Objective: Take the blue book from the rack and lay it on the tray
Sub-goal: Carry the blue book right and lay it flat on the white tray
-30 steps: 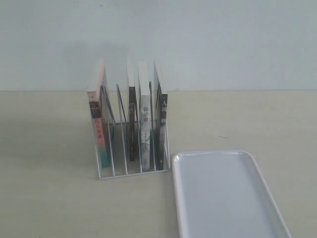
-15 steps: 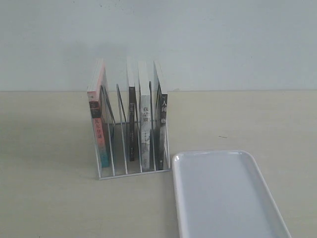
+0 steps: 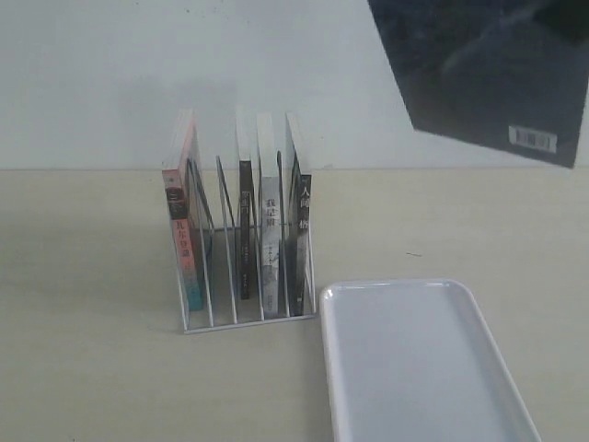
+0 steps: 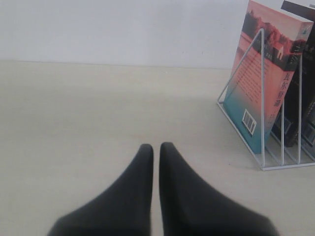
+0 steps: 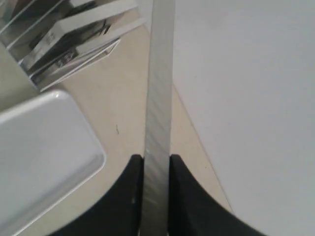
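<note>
Holding blue book (image 3: 488,69) aloft, high and right of rack (image 3: 248,324).
Gripped by its thin edge in right gripper (image 5: 156,162), lower edge clear above rack's tops, open air beneath; tray (image 3: 405,368) bare, just right of rack. Off rack's pink-book (image 4: 261,83) end: left gripper (image 4: 156,147) pinched nearly together on nothing.

Smooth plastic tray (image 3: 414,368) (glossy), thin metal-wire rack (image 3: 248,324).
</note>
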You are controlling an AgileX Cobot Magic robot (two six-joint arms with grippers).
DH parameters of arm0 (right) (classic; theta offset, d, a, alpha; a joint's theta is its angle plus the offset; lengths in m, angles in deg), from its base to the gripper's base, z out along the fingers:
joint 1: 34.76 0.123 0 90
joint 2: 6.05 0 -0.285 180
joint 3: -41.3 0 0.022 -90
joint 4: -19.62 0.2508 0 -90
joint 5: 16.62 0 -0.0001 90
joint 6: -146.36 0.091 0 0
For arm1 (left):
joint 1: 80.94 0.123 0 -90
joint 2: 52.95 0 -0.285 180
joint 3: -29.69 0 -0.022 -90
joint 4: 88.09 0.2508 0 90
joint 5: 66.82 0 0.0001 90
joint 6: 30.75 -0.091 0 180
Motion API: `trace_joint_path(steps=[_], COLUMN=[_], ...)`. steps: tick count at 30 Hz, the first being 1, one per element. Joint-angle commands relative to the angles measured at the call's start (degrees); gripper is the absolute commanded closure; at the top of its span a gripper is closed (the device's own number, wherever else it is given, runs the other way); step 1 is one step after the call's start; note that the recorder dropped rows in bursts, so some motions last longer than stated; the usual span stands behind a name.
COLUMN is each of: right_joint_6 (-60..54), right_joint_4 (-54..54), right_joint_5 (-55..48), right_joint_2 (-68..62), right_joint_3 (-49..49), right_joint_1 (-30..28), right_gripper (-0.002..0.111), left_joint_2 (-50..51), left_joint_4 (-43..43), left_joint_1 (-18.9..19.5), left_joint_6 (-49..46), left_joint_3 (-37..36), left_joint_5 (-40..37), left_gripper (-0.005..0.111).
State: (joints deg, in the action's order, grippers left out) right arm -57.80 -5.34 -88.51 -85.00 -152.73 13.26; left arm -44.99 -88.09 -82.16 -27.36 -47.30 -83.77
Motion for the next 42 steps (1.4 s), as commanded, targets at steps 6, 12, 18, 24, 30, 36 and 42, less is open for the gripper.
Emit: trace_joint_path(steps=[6, 12, 18, 24, 30, 36, 42], right_joint_6=[-3.9, -7.1, -20.3, -32.1, -33.4, -34.8, -35.3], right_joint_4=[1.8, 7.0, 23.7, 31.3, 31.3, 31.3, 28.6], right_joint_5=[10.7, 19.1, 25.9, 30.1, 30.5, 31.3, 29.5], right_joint_2=[0.8, 0.6, 0.6, -1.7, -7.4, -11.5, -13.1], right_joint_3=[14.8, 21.3, 26.2, 29.9, 30.1, 30.1, 30.1], right_joint_1=[-0.1, -3.9, -13.7, -17.6, -17.8, -17.8, -17.8], right_gripper=[0.109, 0.109, 0.109, 0.109, 0.109, 0.109, 0.109], left_joint_2=[-0.2, -0.2, -0.2, -0.2, -0.2, -0.2, -0.2], left_joint_4=[-0.6, -0.6, -0.6, -0.6, -0.6, -0.6, -0.6], left_joint_1=[0.0, 0.0, 0.0, 0.0, 0.0, 0.0, 0.0], left_joint_6=[-0.1, -0.1, -0.1, -0.1, -0.1, -0.1, -0.1], left_joint_3=[-0.2, -0.2, -0.2, -0.2, -0.2, -0.2, -0.2], left_joint_5=[0.1, 0.1, 0.1, 0.1, 0.1, 0.1, 0.1], left_gripper=[0.103, 0.103, 0.103, 0.103, 0.103, 0.103, 0.103])
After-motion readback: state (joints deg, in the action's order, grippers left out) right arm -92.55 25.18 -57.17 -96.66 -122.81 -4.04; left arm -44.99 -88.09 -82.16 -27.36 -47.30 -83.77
